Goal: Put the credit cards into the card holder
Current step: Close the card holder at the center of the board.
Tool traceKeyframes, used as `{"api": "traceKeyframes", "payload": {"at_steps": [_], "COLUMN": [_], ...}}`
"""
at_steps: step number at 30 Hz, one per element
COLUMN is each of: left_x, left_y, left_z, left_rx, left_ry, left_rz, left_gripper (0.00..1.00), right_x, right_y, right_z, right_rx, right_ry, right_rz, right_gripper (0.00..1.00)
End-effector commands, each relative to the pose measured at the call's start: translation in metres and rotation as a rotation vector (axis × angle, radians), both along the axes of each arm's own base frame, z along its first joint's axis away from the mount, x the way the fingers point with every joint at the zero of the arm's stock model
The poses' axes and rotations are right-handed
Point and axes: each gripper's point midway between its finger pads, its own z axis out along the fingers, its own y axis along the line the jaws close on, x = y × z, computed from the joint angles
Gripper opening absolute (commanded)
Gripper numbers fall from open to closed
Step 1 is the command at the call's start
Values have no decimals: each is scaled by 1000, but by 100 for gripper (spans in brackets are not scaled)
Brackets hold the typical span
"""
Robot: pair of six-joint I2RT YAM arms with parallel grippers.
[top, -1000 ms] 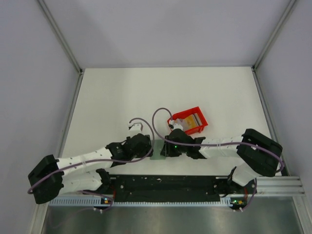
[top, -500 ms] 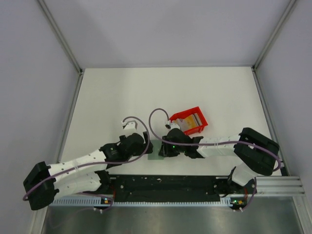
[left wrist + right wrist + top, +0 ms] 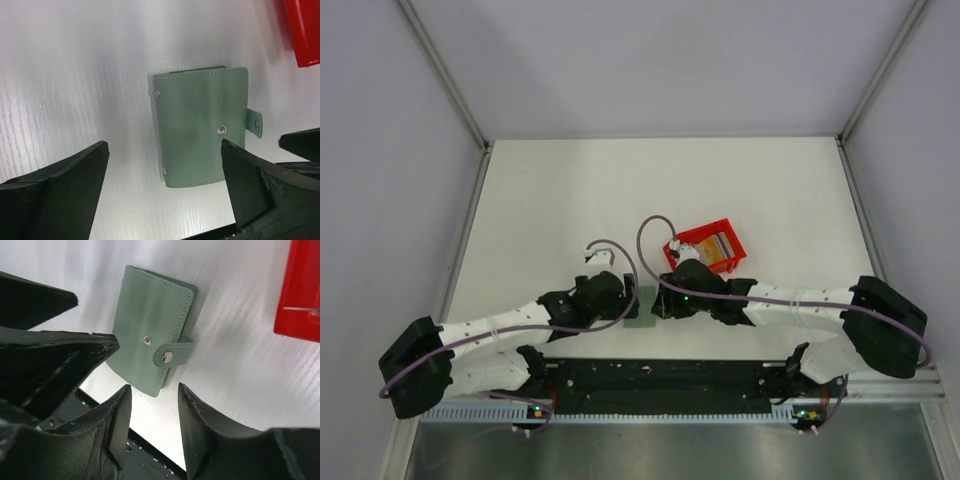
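The card holder is a grey-green wallet lying closed on the white table near the front edge, its strap unsnapped. It also shows in the left wrist view and in the right wrist view. My left gripper is open wide at its left side, jaws straddling it just above. My right gripper is open at its right side, by the strap. Neither holds anything. The credit cards, tan and whitish, stand in the red bin.
The red bin stands just behind and to the right of the wallet, and its wall shows in the right wrist view. The black base rail runs right in front of the wallet. The left gripper's finger crowds the right wrist view.
My left gripper has swung back right, up to the wallet. My right arm's elbow has moved out to the right while its gripper stays by the wallet. The wallet has not moved.
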Motion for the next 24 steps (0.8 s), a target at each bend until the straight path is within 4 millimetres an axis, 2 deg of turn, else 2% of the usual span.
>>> {"api": "traceKeyframes", "payload": {"at_steps": [1,5,10,18,24], "left_x": [8,8,6,3,1], "left_y": [-18,-20,-23,-21,-25], "left_z": [8,4,-2,-17,-24], "left_rx": [-34,-28,-25,-8,-39], "left_ry": [-24,-15,4,31,44], "left_rz": [-46,-52,-71,-72,-73], "left_gripper": [94,86,75,61,59], "right_x": [7,12,15,25,29], "right_y": [-7,-14,-12,-16,-14], "right_z": [24,29,34,26,22], "right_rx": [10,-6,-3,-26,-17], "right_ry": [-70,-90,-98,-78,-57], "right_rz": [-30,-70,-82,-122,-118], "right_gripper": [42,42,40,26,23]}}
